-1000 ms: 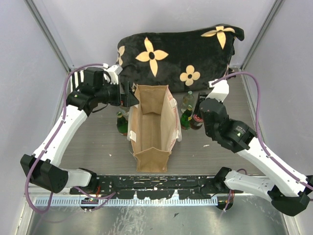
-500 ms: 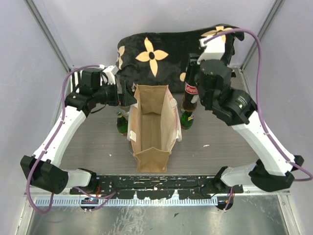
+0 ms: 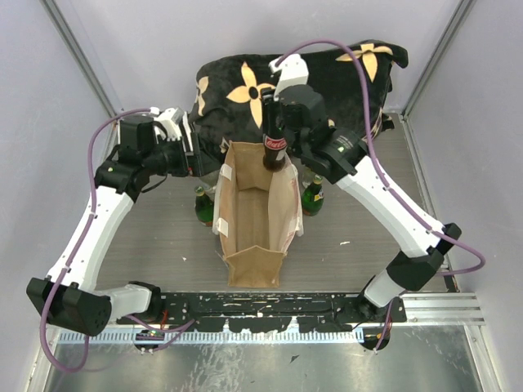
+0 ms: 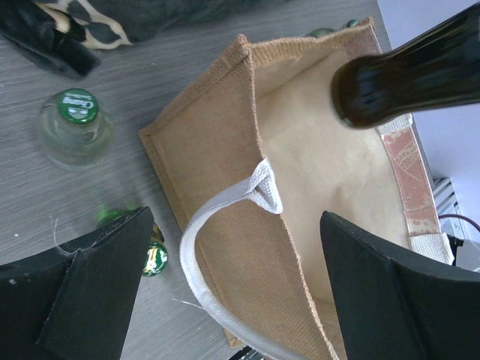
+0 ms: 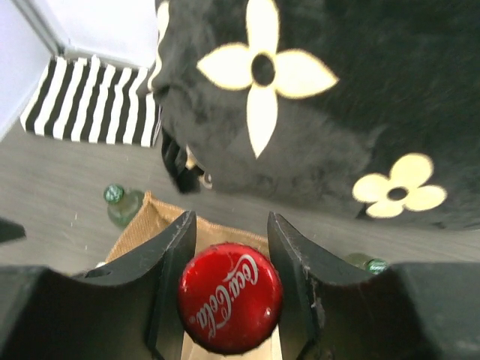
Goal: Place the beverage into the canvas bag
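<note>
The tan canvas bag (image 3: 253, 220) stands open at the table's middle, with pale handles. My right gripper (image 3: 276, 114) is shut on the neck of a dark cola bottle (image 3: 274, 147) with a red cap (image 5: 230, 298). It holds the bottle upright over the far end of the bag's opening. The bottle's base (image 4: 405, 75) hangs above the bag's mouth (image 4: 330, 172). My left gripper (image 3: 211, 161) is open beside the bag's far left corner. Its fingers (image 4: 90, 285) point toward the left wall and white handle (image 4: 225, 217) without closing.
A black flowered cushion (image 3: 294, 77) lies behind the bag. A green bottle (image 3: 203, 206) stands left of the bag and green bottles (image 3: 313, 194) stand to its right. A clear bottle with a green cap (image 4: 75, 124) stands nearby. A striped cloth (image 5: 97, 101) lies at the far left.
My right arm lifted the cola bottle from the bag's right side and carried it left, over the bag's far end. My left gripper stayed at the bag's left rim.
</note>
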